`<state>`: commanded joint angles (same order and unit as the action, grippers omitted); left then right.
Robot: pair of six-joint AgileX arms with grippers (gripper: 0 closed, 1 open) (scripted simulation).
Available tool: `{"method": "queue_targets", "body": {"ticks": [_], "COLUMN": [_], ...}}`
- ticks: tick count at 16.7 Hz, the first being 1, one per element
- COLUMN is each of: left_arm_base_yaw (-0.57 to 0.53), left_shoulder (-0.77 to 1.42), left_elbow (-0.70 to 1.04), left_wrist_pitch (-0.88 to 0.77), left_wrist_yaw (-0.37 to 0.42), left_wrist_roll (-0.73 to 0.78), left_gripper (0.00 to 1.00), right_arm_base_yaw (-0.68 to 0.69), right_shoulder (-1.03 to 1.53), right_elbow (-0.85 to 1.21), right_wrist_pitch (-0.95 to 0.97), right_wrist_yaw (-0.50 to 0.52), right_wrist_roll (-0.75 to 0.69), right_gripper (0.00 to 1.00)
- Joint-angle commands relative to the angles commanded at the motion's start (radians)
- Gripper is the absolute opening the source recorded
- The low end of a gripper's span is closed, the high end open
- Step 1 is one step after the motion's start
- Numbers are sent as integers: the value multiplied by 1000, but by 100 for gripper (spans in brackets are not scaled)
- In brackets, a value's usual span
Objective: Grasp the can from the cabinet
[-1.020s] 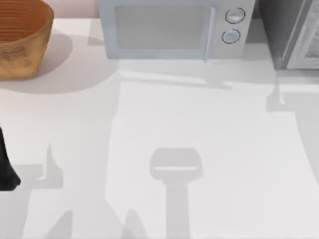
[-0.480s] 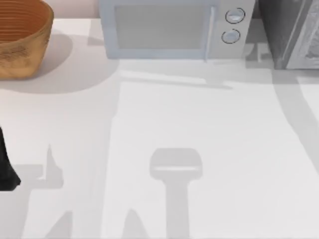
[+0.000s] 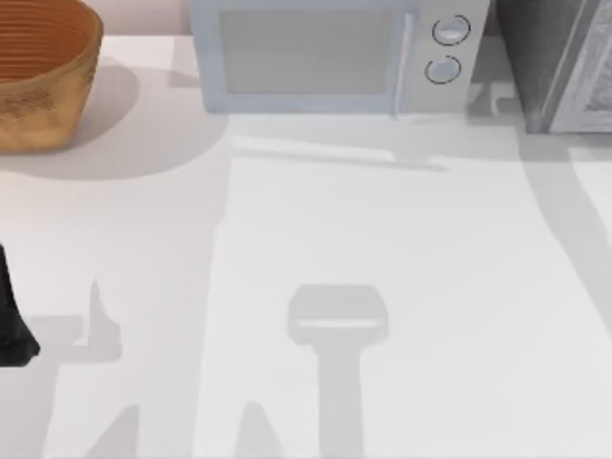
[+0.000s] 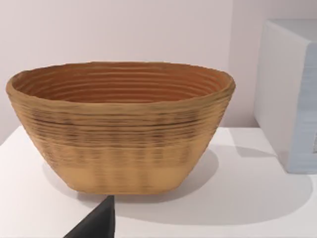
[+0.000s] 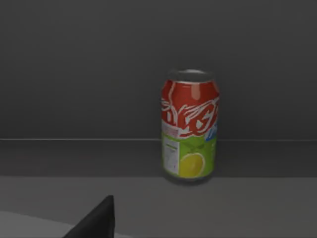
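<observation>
From the top view, a round woven wicker basket (image 3: 38, 72) sits at about ten o'clock on the white table (image 3: 382, 249). A pale grey microwave with two round knobs (image 3: 335, 53) stands at twelve, and the dark grey cabinet (image 3: 555, 62) at about one to two o'clock. A black part of my left arm (image 3: 11, 320) shows at nine o'clock at the table's edge, parked.

In the left wrist view, the basket (image 4: 121, 129) stands upright and empty on the table, the microwave's side (image 4: 290, 94) just beside it. A dark finger tip of the left gripper (image 4: 96, 223) shows at six o'clock; how far it is open I cannot tell.

The right wrist view looks into the cabinet's dark interior (image 5: 74, 74). A red, white and green drink can with a lemon on the label (image 5: 189, 126) stands upright on the shelf, near the front edge. A dark finger tip of the right gripper (image 5: 96, 220) shows at seven o'clock, apart from the can and holding nothing; its opening cannot be told. I judge the camera faces the can so the arm can line up a straight reach inward.
</observation>
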<state>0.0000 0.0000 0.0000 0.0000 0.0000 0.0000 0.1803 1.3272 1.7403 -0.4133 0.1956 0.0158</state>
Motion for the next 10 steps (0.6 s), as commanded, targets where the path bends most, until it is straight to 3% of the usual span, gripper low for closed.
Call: {"method": "queue_targets", "body": {"ticks": [10], "left_arm_base_yaw": [0], "left_shoulder": [0], "left_elbow": [0], "left_wrist_pitch": [0], "left_wrist_yaw": [0], "left_wrist_roll": [0], "left_gripper": [100], "right_arm_base_yaw": [-12], "right_shoulder": [247], "right_elbow": [80], "right_wrist_pitch": [174], "right_wrist_yaw": [-6], "right_wrist_roll": [-3], "right_gripper": [100]}}
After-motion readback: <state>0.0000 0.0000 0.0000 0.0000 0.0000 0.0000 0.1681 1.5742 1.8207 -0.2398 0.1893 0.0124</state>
